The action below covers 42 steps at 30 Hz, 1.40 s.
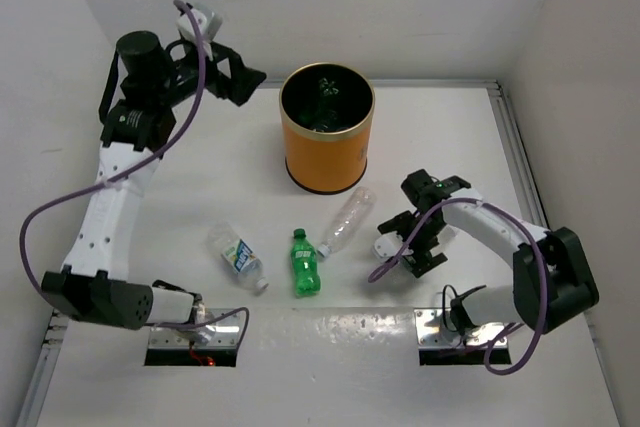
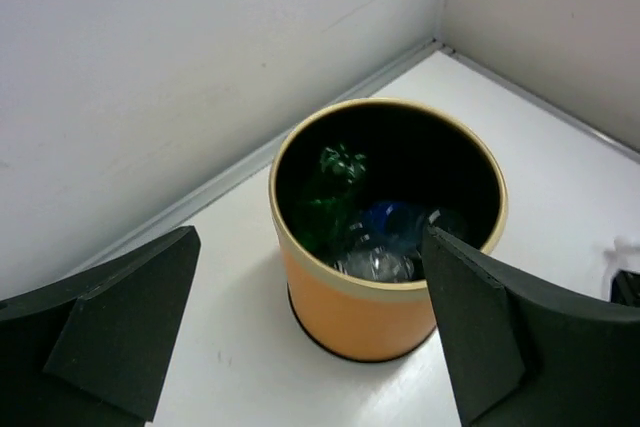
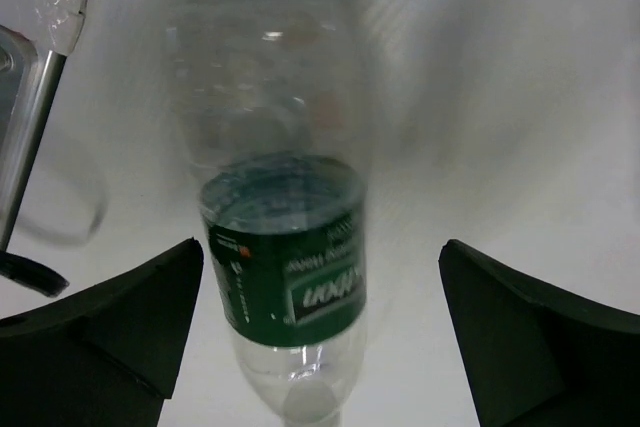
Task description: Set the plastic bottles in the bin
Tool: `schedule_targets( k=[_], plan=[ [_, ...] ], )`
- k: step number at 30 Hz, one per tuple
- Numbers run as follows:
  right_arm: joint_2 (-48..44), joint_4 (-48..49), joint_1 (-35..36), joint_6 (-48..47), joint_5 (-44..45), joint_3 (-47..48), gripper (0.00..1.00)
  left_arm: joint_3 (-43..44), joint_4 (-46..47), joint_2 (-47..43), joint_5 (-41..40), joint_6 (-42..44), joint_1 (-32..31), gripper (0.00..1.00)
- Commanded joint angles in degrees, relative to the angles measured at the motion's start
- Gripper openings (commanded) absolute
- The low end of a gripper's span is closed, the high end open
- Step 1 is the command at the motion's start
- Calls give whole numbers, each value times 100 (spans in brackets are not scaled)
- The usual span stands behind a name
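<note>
The orange bin (image 1: 325, 152) stands at the back centre. In the left wrist view the bin (image 2: 375, 312) holds a green bottle (image 2: 328, 197), a blue bottle (image 2: 392, 223) and a clear bottle (image 2: 378, 263). My left gripper (image 1: 245, 82) (image 2: 310, 347) is open and empty, raised just left of the bin. On the table lie a clear blue-and-white-labelled bottle (image 1: 237, 257), a green bottle (image 1: 304, 263) and a clear bottle (image 1: 347, 219). My right gripper (image 1: 408, 244) (image 3: 320, 277) is open and low around a clear green-labelled bottle (image 3: 285, 247), not touching it; little of this bottle (image 1: 387, 244) shows from above.
White walls close in the table on the left, back and right. Two metal mounting plates (image 1: 195, 342) (image 1: 445, 327) sit at the near edge, and one plate corner (image 3: 20, 127) shows in the right wrist view. Purple cables loop beside both arms.
</note>
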Motion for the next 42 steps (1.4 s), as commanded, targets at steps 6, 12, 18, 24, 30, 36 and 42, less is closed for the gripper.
schedule_targets(
  k=[6,12,18,24,30,36,42],
  plan=[
    [345,544,830,-74,371,-485,96,-902,-1073,-880,128,1025,395,100],
    [117,597,1270,268,371,-565,54,-1289,-1872,-1267,-363,1956,694,100],
    [-33,-211,1675,2645,-515,1848,3,-1817,-1926,-1609,-584,2301,1045,100],
    [187,1894,1314,6197,-1281,5164,0,-2141,-1733,-1610,-294,2239,1291,100],
    [599,6059,717,10524,-317,5885,0,-2783,-785,-1715,40,1493,1397,100],
    [1988,7003,110,12115,441,6441,0,-2986,-537,-1715,59,1237,1397,100],
    [2621,7953,-241,12118,415,6108,0,-3249,-476,-1838,-153,1324,1555,99]
  ],
)
